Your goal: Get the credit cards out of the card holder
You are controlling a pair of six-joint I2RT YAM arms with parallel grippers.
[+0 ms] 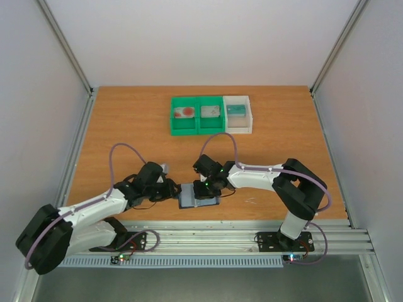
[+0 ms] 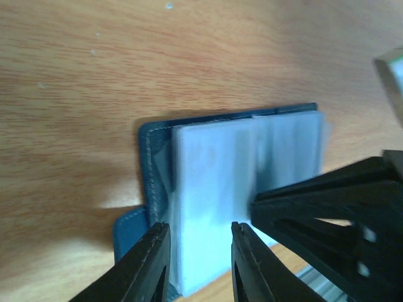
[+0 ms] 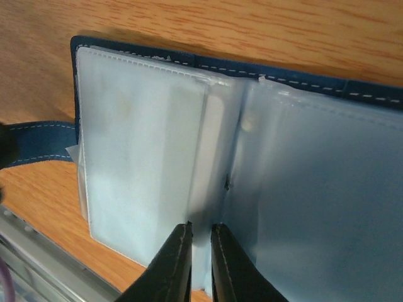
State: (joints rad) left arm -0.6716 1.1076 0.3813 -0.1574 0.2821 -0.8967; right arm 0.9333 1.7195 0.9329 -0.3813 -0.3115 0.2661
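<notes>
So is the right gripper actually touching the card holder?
Touching. The right wrist view shows the right gripper pinching a clear sleeve of the card holder.

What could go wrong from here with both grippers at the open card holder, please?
1. The right gripper, nearly closed at the fold of the clear sleeves, may pinch only plastic and lift the whole card holder.
2. The left gripper sits close beside it; the two may collide.
</notes>
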